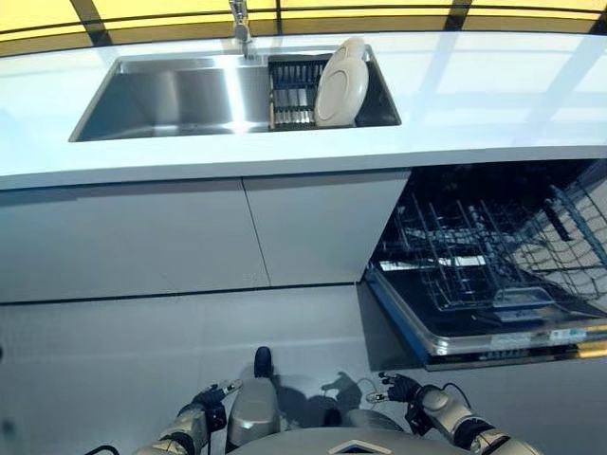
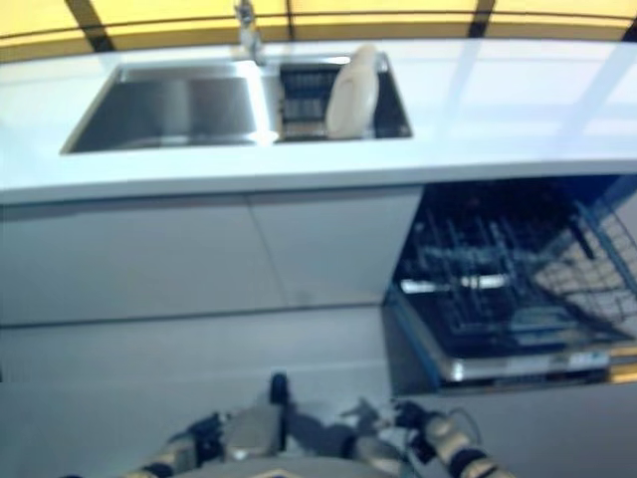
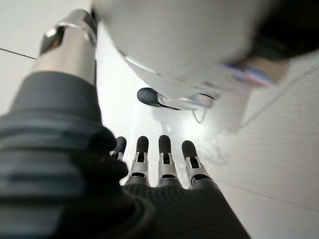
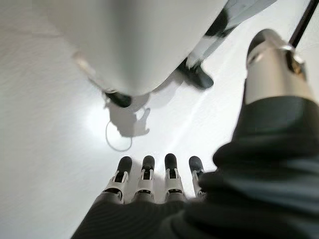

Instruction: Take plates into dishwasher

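No legible text anywhere.

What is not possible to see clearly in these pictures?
- Plates in the sink's rack: they overlap, so their number is unclear in both eye views.
- Dishwasher rack: the right edge cuts it off.
- Left hand and right hand: empty, fingers straight; in the eye views they are too small to read.

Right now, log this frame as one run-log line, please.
stage: not started | plates: upright in sink rack | dishwasher: open, lower rack out | left hand: open, empty | right hand: open, empty
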Available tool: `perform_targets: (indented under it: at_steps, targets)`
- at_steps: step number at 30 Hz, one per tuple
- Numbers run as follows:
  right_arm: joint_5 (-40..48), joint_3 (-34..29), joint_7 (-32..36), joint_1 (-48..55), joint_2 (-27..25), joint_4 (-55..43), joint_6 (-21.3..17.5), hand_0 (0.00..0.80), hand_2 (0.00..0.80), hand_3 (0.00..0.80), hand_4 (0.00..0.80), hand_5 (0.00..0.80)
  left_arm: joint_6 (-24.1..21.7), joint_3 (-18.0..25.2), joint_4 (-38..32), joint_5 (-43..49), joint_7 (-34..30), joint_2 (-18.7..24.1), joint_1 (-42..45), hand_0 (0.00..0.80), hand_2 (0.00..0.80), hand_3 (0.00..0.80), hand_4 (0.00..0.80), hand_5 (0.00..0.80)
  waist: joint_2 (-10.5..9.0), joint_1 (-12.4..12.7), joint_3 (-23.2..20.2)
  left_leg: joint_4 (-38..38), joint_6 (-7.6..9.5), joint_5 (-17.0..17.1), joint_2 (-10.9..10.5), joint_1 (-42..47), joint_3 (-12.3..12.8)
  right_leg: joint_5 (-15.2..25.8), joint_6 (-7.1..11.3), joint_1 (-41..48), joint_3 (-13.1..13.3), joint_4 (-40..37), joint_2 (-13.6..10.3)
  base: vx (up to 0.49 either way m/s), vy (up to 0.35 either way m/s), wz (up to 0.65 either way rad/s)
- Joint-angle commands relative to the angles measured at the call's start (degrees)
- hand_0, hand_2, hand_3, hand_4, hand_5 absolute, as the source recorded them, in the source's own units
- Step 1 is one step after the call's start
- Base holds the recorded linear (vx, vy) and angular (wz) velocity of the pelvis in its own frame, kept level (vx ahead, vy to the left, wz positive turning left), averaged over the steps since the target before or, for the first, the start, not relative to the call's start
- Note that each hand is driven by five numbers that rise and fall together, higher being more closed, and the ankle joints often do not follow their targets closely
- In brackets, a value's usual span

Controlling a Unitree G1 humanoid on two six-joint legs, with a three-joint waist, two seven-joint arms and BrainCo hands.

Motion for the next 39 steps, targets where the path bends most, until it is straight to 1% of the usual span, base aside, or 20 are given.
perform_targets:
  at_steps: [1, 5, 7, 9, 11, 13, 14, 15, 17, 18, 19, 20, 22, 25, 27, 29, 33, 34, 36, 39]
  targets:
    - [-1.4, -0.3, 0.9, 0.0, 1.0, -4.7, -1.2, 0.000, 0.000, 0.000, 0.000, 0.000, -0.5, -1.4, -2.3, 1.5, -0.1, 1.0, -0.7, 0.000, 0.000, 0.000, 0.000, 0.000, -4.07, 0.8, -3.7, 4.5, 2.98, 4.4, -2.2, -6.0, 1.8, 3.6, 8.54, 10.6, -3.0, -2.0, -6.8, 0.278, 0.074, -0.16]
    - [2.4, 0.1, 2.0, 0.2, 0.9, -9.8, -0.5, 0.000, 0.000, 0.000, 0.000, 0.000, 0.9, -2.7, -2.4, 3.1, -0.5, 2.2, -1.3, 0.000, 0.000, 0.000, 0.000, 0.000, -5.48, 0.7, -4.7, 5.8, 4.30, 2.4, -3.6, -6.5, 0.6, 6.2, 9.24, 8.3, -2.7, -0.9, -7.9, 0.181, 0.050, -0.25]
    - [5.0, 0.3, 6.6, 0.2, 0.3, -14.0, -0.8, 0.000, 0.000, 0.000, 0.000, 0.000, 1.4, -2.7, -2.6, 3.6, -0.5, 2.4, -1.9, 0.000, 0.000, 0.000, 0.000, 0.000, -5.87, 0.5, -5.0, 5.7, 4.80, 2.1, -4.2, -6.9, 0.1, 7.4, 9.69, 6.7, -2.4, -0.7, -8.5, 0.081, 0.050, 0.10]
    - [10.3, 0.5, 12.3, 0.6, -2.4, -26.0, 1.1, 0.000, 0.000, 0.000, 0.000, 0.000, 1.6, -2.6, -3.1, 3.5, -0.6, 3.5, -2.0, 0.000, 0.000, 0.000, 0.000, 0.000, -6.59, 0.0, -5.0, 7.2, 5.50, 1.1, -5.1, -8.0, -0.5, 9.3, 10.12, 4.9, -1.6, 0.0, -8.8, 0.067, 0.022, -0.01]
    - [14.8, -0.1, 14.3, 1.1, -5.5, -35.2, 0.1, 0.000, 0.000, 0.000, 0.000, 0.000, 1.7, -1.9, -3.2, 3.4, -1.1, 4.8, -1.9, 0.000, 0.000, 0.000, 0.000, 0.000, -7.24, -0.6, -5.4, 8.1, 6.11, 0.1, -5.6, -8.5, -0.4, 10.6, 10.43, 3.5, -1.3, 1.0, -9.1, 0.078, 0.033, -0.02]
    - [21.8, -3.0, 17.0, 1.9, -9.8, -44.3, -0.8, 0.000, 0.000, 0.000, 0.000, 0.000, 1.4, -0.7, -3.0, 3.8, -1.6, 5.9, -1.2, 0.000, 0.000, 0.000, 0.000, 0.000, -7.77, -1.4, -6.0, 8.6, 6.78, -0.8, -6.3, -8.3, -0.2, 13.3, 11.24, 2.0, -1.2, 2.8, -9.6, 0.107, 0.080, 0.00]
    - [25.4, -4.7, 17.4, 2.3, -11.4, -47.1, -4.0, 0.000, 0.000, 0.000, 0.000, 0.000, 1.2, 0.0, -3.0, 4.0, -1.7, 6.3, -0.8, 0.000, 0.000, 0.000, 0.000, 0.000, -7.89, -1.8, -6.4, 8.0, 7.14, -1.0, -6.5, -7.7, 0.1, 14.3, 11.60, 1.4, -1.0, 3.7, -9.6, 0.131, 0.135, -0.03]
    - [29.7, -9.1, 19.2, 2.7, -13.1, -52.8, -1.9, 0.000, 0.000, 0.000, 0.000, 0.000, 0.6, 1.0, -2.5, 4.3, -2.1, 6.6, 0.0, 0.000, 0.000, 0.000, 0.000, 0.000, -7.96, -2.5, -7.1, 7.1, 7.75, -1.5, -7.3, -6.6, -0.2, 16.6, 11.72, 0.2, -0.2, 6.0, -9.5, 0.155, 0.162, -0.06]
    - [37.1, -16.1, 19.4, 3.3, -14.5, -58.1, -5.8, 0.000, 0.000, 0.000, 0.000, 0.000, -0.8, 2.3, -1.7, 5.2, -2.5, 7.0, 1.3, 0.000, 0.000, 0.000, 0.000, 0.000, -7.27, -3.6, -8.2, 4.6, 8.58, -2.0, -7.8, -3.8, -0.4, 21.2, 11.80, -2.3, 0.0, 13.0, -9.0, 0.170, 0.186, -0.01]
    - [39.7, -18.6, 18.8, 3.2, -14.8, -59.3, -6.5, 0.000, 0.000, 0.000, 0.000, 0.000, -1.2, 2.8, -1.5, 5.7, -2.7, 7.1, 1.8, 0.000, 0.000, 0.000, 0.000, 0.000, -6.66, -4.1, -8.4, 3.7, 8.82, -2.3, -7.8, -2.3, -0.3, 21.9, 11.53, -4.2, 0.1, 16.9, -7.9, 0.195, 0.224, 0.03]
    - [42.7, -21.8, 17.6, 2.9, -15.0, -60.4, -6.9, 0.000, 0.000, 0.000, 0.000, 0.000, -1.4, 3.2, -1.2, 6.6, -3.0, 7.0, 2.2, 0.000, 0.000, 0.000, 0.000, 0.000, -5.99, -5.2, -8.5, 2.7, 9.04, -2.8, -7.8, -0.5, -0.5, 21.5, 11.22, -6.6, 0.8, 20.5, -5.4, 0.149, 0.163, -0.07]
    - [43.0, -22.3, 17.4, 3.0, -15.0, -60.5, -6.7, 0.000, 0.000, 0.000, 0.000, 0.000, -1.5, 3.3, -1.1, 6.6, -2.9, 7.0, 2.3, 0.000, 0.000, 0.000, 0.000, 0.000, -6.03, -5.4, -8.4, 2.6, 9.07, -2.8, -8.0, -0.2, -0.6, 21.1, 11.20, -6.9, 0.9, 21.2, -5.1, 0.170, 0.156, 0.03]
    - [44.4, -27.8, 12.2, 2.2, -14.9, -60.3, -7.8, 0.000, 0.000, 0.000, 0.000, 0.000, -1.5, 3.4, -0.9, 7.8, -3.1, 6.9, 2.9, 0.000, 0.000, 0.000, 0.000, 0.000, -6.16, -7.3, -8.5, 0.7, 9.02, -3.0, -9.3, 3.0, -1.6, 20.6, 11.14, -9.9, 0.6, 22.0, -1.6, 0.237, 0.153, 0.20]
    - [46.6, -34.5, 8.5, -0.6, -16.3, -57.6, -8.8, 0.000, 0.000, 0.000, 0.000, 0.000, -1.6, 3.6, -1.1, 9.0, -3.4, 6.1, 3.4, 0.000, 0.000, 0.000, 0.000, 0.000, -5.39, -9.3, -8.5, -2.2, 8.27, -3.5, -9.6, 8.3, -2.3, 19.2, 10.29, -15.5, -2.7, 15.4, -1.5, 0.233, 0.052, 0.16]
    - [50.0, -37.5, 7.5, -2.6, -18.6, -55.2, -9.9, 0.000, 0.000, 0.000, 0.000, 0.000, -1.0, 2.5, -1.5, 9.6, -3.4, 6.0, 3.3, 0.000, 0.000, 0.000, 0.000, 0.000, -4.72, -11.1, -7.5, -4.1, 8.14, -4.9, -9.3, 12.8, -4.5, 21.2, 10.27, -20.8, -3.5, 10.6, -2.6, 0.279, -0.107, 0.16]
    - [51.7, -39.2, 4.0, -5.1, -21.0, -54.1, -10.7, 0.000, 0.000, 0.000, 0.000, 0.000, -0.1, 1.2, -1.5, 9.5, -3.7, 6.2, 2.2, 0.000, 0.000, 0.000, 0.000, 0.000, -4.55, -12.5, -6.7, -4.8, 7.91, -7.1, -9.0, 16.0, -6.8, 23.9, 10.63, -23.4, -3.0, 4.0, -4.7, 0.298, -0.196, 0.54]
    - [55.5, -39.2, -1.0, -13.3, -25.2, -51.7, -11.3, 0.000, 0.000, 0.000, 0.000, 0.000, 1.3, -0.5, -0.5, 7.5, -3.8, 6.4, -0.2, 0.000, 0.000, 0.000, 0.000, 0.000, -4.21, -12.6, -6.2, -2.1, 7.35, -12.9, -7.7, 20.4, -11.4, 26.9, 11.27, -25.4, -4.4, -8.5, -7.9, 0.215, -0.223, 0.48]
    - [55.4, -38.4, -2.1, -15.0, -25.7, -51.1, -11.1, 0.000, 0.000, 0.000, 0.000, 0.000, 1.6, -0.4, -0.4, 7.2, -3.5, 6.4, -0.5, 0.000, 0.000, 0.000, 0.000, 0.000, -5.07, -12.4, -6.2, -0.9, 7.12, -14.1, -8.1, 20.8, -12.0, 27.8, 11.23, -25.8, -5.1, -7.9, -9.1, 0.098, -0.197, 0.39]
    - [54.2, -36.5, -2.8, -18.7, -26.7, -48.5, -9.7, 0.000, 0.000, 0.000, 0.000, 0.000, 1.9, 0.3, 0.4, 7.6, -3.0, 6.5, -0.9, 0.000, 0.000, 0.000, 0.000, 0.000, -6.09, -11.5, -6.5, 1.9, 7.17, -17.4, -7.5, 21.6, -10.7, 26.7, 11.46, -23.9, -6.5, -7.2, -9.4, 0.154, -0.230, 0.29]
    - [52.1, -33.9, -6.4, -20.5, -28.1, -46.8, -6.0, 0.000, 0.000, 0.000, 0.000, 0.000, 2.3, 1.7, 0.1, 2.6, -1.6, 6.1, -0.6, 0.000, 0.000, 0.000, 0.000, 0.000, -7.35, -11.5, -7.9, 1.1, 5.67, -16.5, -7.1, 23.6, -10.9, 26.7, 11.67, -22.3, -6.4, -4.8, -9.7, 0.153, -0.194, 0.26]
